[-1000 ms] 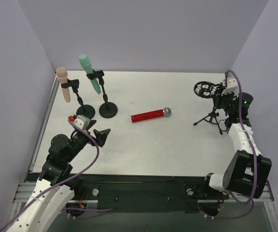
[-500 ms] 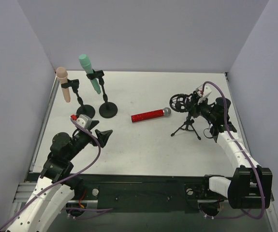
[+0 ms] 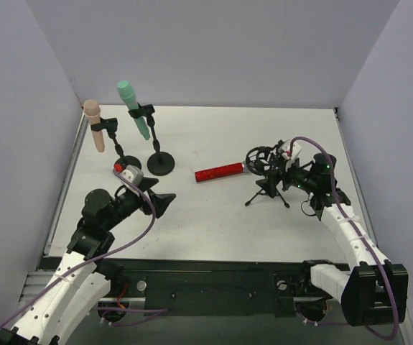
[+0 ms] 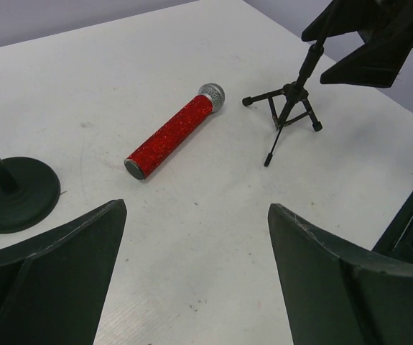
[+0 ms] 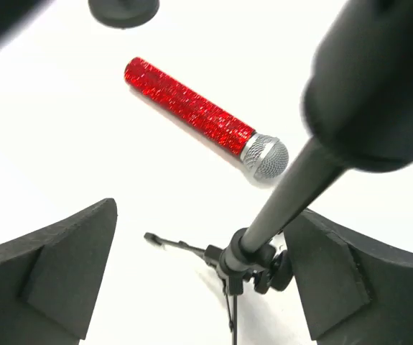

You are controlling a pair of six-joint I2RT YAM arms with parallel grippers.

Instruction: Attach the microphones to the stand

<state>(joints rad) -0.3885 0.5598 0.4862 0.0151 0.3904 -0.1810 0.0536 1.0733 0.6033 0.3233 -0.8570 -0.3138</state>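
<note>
Left gripper (image 4: 195, 210) raised above the table, arm reaching forward, jaws spread wide. Right gripper (image 5: 200, 212) extended inward, jaws likewise apart.

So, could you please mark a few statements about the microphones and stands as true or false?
1. The red microphone lies flat on the table. True.
2. The pink microphone is clipped in the leftmost stand. True.
3. The green microphone lies on the table. False: it is clipped in the second stand.
4. The left claw grips the red microphone. False: it is open and apart from it.
5. The tripod stand carries a microphone. False: its mount looks empty.
</note>
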